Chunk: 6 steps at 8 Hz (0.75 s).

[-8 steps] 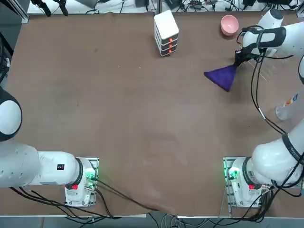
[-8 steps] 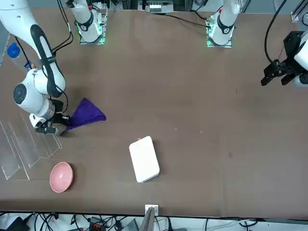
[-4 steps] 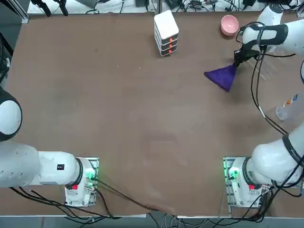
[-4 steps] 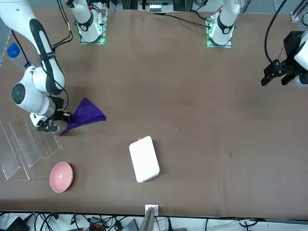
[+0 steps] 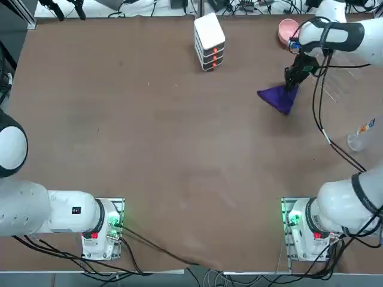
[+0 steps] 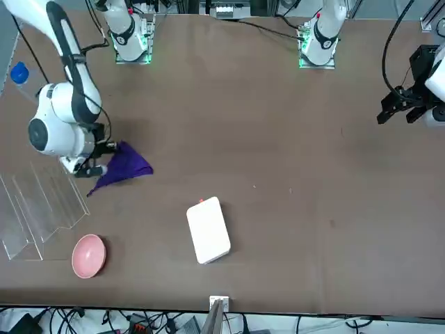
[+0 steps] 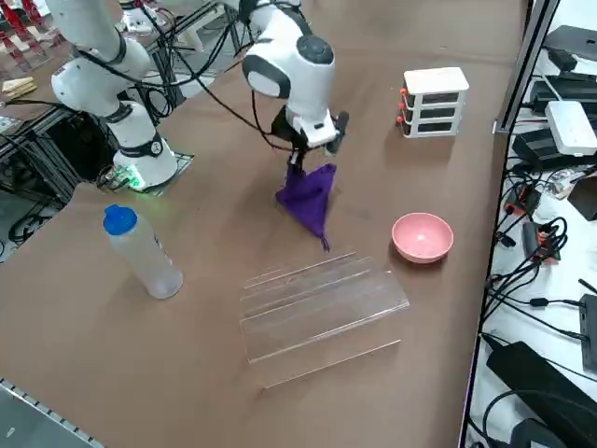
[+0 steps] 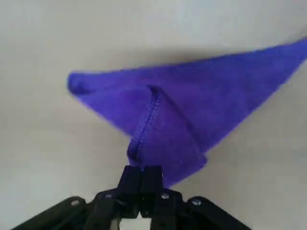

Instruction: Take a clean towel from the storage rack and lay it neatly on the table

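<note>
Towel (image 8: 192,120), purple and bearing no readable writing, hangs bunched in the right tool (image 8: 140,178), clamped on its hem.

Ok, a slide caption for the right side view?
Right gripper shut on the towel, trailing it onto the table beside the rack.

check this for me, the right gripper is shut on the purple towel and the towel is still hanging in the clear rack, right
Half right. The right gripper is shut on the towel, but the towel is not in the rack. The right side view shows it out over the table, apart from the rack, with its lower end near the tabletop.
</note>
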Motion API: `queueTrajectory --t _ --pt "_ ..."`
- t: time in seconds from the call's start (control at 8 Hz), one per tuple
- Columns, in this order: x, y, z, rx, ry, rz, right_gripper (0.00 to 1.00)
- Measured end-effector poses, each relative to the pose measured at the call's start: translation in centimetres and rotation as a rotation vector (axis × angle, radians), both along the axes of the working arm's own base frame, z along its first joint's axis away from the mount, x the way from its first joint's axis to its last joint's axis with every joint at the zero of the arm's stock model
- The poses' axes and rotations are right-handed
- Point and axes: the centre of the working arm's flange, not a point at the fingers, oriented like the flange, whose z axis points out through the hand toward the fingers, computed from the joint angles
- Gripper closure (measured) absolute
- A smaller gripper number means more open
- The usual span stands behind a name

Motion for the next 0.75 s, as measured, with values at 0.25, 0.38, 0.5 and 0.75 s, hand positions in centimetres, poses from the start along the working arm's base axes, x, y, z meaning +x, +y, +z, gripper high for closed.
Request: queueTrajectory --t 0.25,0.38,0.5,0.75 --pt "-2.4 2.0 0.3 0.048 0.076 -0.01 0.99" --pt "-3.9 2.7 0.0 0.054 0.105 -0.007 0.99" --pt "-5.3 3.4 -0.5 0.053 0.127 0.003 0.99" --pt "-7.0 4.6 -1.1 0.052 0.154 0.021 0.99"
